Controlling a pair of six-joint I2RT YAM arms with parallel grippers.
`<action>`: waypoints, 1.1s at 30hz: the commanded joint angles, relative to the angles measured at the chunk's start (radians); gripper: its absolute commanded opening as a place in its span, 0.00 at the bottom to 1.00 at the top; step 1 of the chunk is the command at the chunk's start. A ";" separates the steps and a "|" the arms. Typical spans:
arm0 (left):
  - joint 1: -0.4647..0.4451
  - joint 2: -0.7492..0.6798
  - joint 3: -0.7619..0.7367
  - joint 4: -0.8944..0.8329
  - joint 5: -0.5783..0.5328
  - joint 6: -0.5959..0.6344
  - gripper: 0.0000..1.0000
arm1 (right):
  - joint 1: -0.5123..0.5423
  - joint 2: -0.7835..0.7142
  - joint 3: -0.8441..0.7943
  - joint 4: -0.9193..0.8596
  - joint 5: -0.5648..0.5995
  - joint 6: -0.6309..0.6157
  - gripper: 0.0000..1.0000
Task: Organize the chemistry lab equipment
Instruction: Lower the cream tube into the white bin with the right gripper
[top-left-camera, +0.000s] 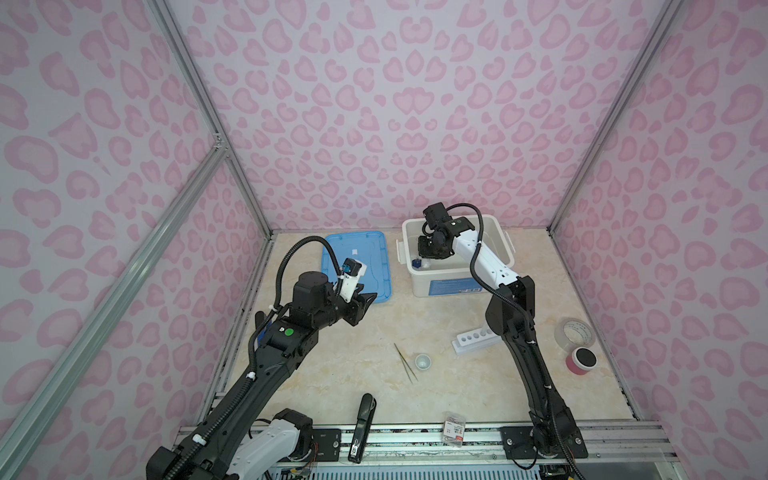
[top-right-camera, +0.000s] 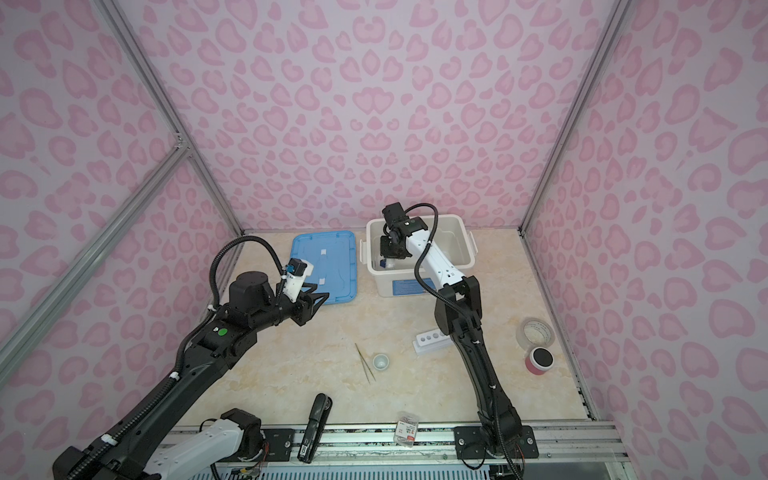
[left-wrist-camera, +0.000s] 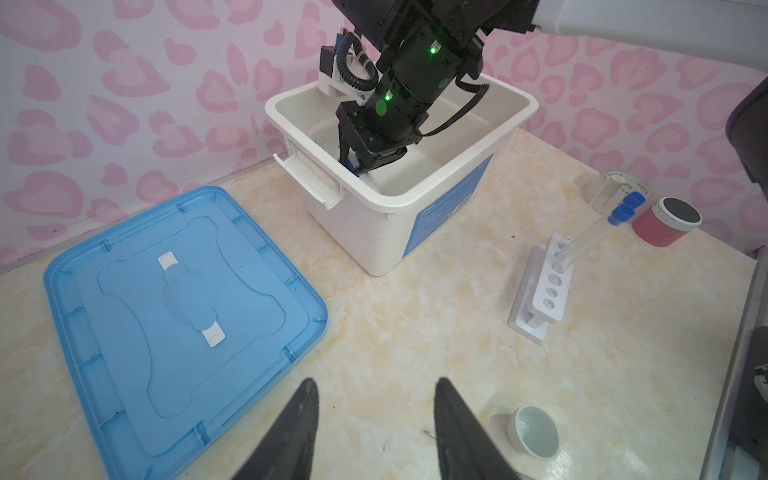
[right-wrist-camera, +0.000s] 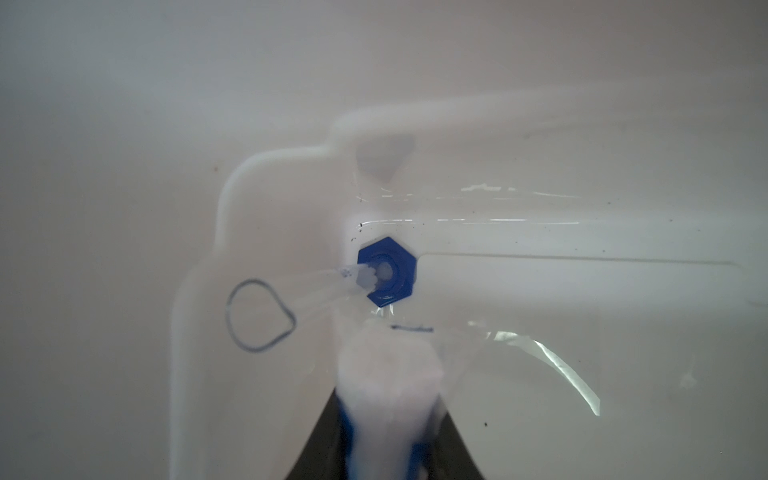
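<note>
your right jaws pinch the bottle low in the bin, likely to set it beside the cylinder; left jaws hang spread, empty.

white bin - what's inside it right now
Inside the white bin, the right pincer is shut on a white blue-labelled bottle. Beside it is the blue-based cylinder. The right arm covers much of the floor in both top views, so anything else there cannot be seen.
</note>
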 joint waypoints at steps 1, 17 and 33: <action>0.000 -0.010 -0.008 0.010 0.000 0.009 0.48 | 0.001 0.018 -0.008 0.005 0.008 0.011 0.26; 0.000 -0.035 -0.020 0.005 -0.005 0.010 0.48 | -0.003 0.052 -0.009 -0.008 -0.002 0.025 0.26; -0.001 -0.038 -0.018 0.004 -0.005 0.017 0.47 | -0.008 0.092 -0.009 -0.005 -0.021 0.035 0.27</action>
